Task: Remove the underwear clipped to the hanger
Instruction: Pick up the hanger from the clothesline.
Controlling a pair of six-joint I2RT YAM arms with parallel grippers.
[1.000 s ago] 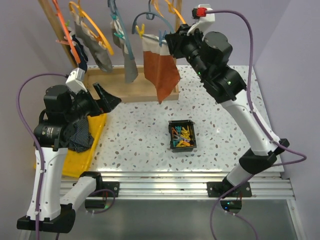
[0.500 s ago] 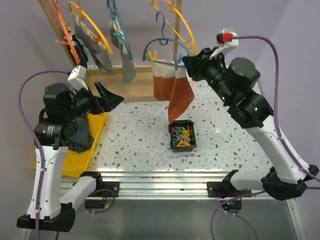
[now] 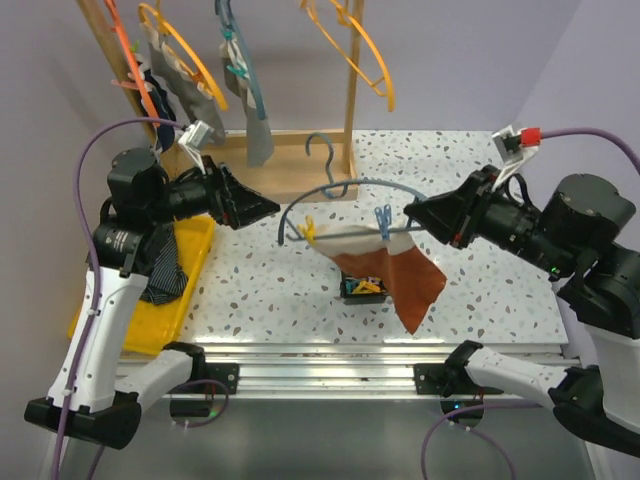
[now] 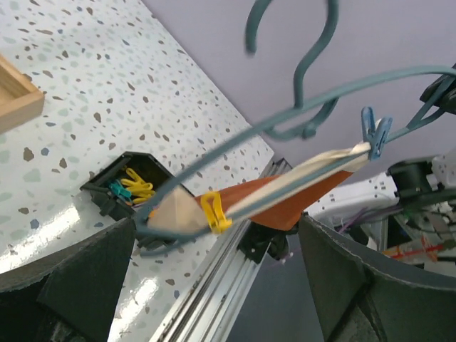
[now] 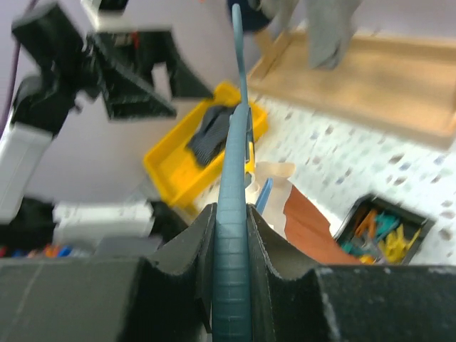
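Above the worktop, the right pincer pinches the blue hanger carrying the rust-brown underwear, and the spread left pincer likely must next squeeze the hanger.

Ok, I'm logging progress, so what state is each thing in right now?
right tool: shut on teal hanger
teal hanger: held roughly level in the air
rust-brown underwear: clipped on by yellow clip and blue clip
left tool: open, empty
black box: holds loose clips
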